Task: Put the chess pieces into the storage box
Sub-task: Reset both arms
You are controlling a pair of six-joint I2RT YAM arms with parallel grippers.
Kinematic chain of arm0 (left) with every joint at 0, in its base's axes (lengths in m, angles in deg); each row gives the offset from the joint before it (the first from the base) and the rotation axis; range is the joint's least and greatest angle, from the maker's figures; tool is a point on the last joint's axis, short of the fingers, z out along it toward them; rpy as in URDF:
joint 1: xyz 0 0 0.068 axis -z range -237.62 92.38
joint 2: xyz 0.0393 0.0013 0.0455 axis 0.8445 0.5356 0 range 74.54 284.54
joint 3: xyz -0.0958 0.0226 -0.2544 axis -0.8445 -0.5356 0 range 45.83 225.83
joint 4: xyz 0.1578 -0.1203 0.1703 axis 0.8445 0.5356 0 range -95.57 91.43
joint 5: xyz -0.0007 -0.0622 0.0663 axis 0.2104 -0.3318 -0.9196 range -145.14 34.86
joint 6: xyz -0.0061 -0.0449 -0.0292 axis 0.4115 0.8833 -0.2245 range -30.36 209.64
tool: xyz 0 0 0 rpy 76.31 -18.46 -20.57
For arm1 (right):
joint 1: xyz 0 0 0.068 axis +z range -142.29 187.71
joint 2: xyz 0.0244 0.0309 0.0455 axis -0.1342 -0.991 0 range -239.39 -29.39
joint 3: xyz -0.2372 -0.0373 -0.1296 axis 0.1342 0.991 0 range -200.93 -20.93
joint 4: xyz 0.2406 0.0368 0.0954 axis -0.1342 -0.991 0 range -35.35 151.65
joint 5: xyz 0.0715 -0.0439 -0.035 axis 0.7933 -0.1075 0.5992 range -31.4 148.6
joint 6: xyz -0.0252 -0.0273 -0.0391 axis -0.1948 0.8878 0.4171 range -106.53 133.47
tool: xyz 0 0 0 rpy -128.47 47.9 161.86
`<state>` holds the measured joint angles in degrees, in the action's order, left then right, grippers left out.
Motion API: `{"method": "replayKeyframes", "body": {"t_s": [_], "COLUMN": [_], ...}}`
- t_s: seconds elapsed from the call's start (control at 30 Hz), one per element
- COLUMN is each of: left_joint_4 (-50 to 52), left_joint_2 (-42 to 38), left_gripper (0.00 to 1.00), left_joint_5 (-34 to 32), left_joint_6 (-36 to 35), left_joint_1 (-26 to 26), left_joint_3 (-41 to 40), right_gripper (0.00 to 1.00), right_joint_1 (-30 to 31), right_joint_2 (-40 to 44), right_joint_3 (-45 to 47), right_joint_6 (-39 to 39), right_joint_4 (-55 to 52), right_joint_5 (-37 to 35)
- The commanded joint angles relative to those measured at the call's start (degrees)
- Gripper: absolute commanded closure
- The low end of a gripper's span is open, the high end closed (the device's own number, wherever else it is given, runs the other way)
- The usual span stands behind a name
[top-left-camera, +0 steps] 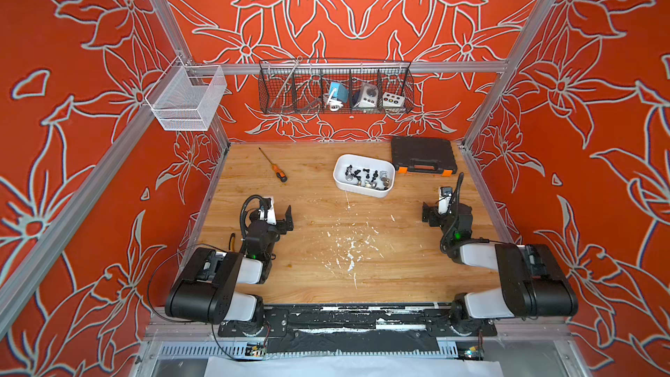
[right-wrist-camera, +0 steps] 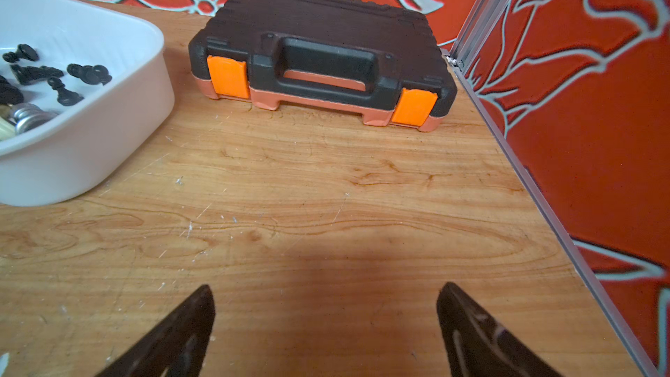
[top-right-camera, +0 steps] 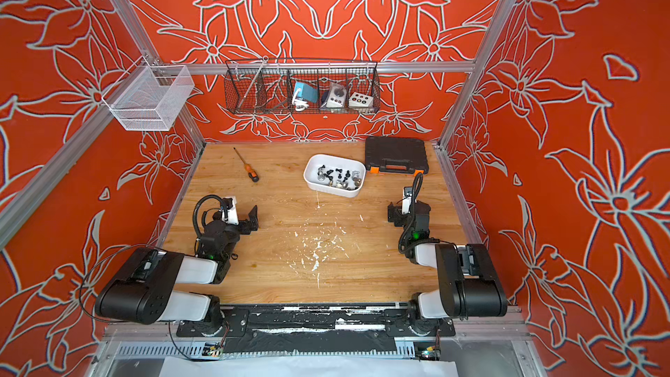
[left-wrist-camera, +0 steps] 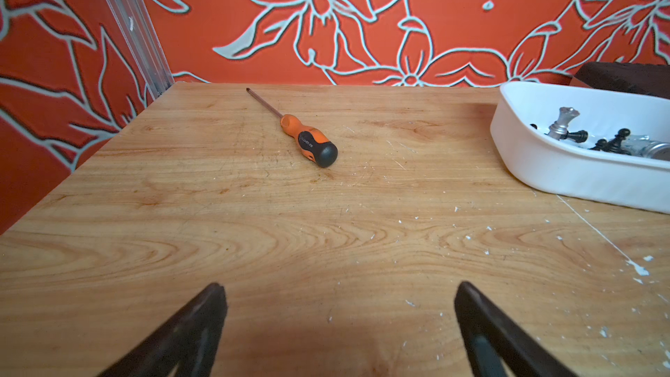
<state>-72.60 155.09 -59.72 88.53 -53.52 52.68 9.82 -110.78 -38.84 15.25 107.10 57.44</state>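
Close to the robot's base, the left gripper and the right gripper hung with fingers fully apart, holding nothing, over the wooden table, and farther back the chess pieces lay inside the white storage box, between the screwdriver and the black toolcase.

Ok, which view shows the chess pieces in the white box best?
A top view: the chess pieces all lie visible from above inside the storage box. Left wrist view catches a few over the wall; right wrist view shows several in one cropped end.
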Motion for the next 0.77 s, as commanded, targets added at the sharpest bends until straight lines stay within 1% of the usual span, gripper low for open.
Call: {"method": "replayKeyframes", "body": {"t_s": [0.0,0.73], "left_joint_4": [-2.50,-2.50], "left_joint_2": [0.09,0.04], "left_gripper": [0.02,0.02], "left_joint_5": [0.71,0.71], "left_joint_6": [-0.74,-0.74], "left_joint_1": [-0.43,-0.41], "left_joint_3": [0.15,0.12], "right_gripper": [0.02,0.02], "right_joint_1": [-0.53,-0.75], "right_joint_2": [0.26,0.25], "right_joint_3": [-0.75,-0.93], "right_joint_6": [-0.29,-0.38], "right_joint_4": [0.33,-0.01], "right_joint_5": [0.24,0.57]}}
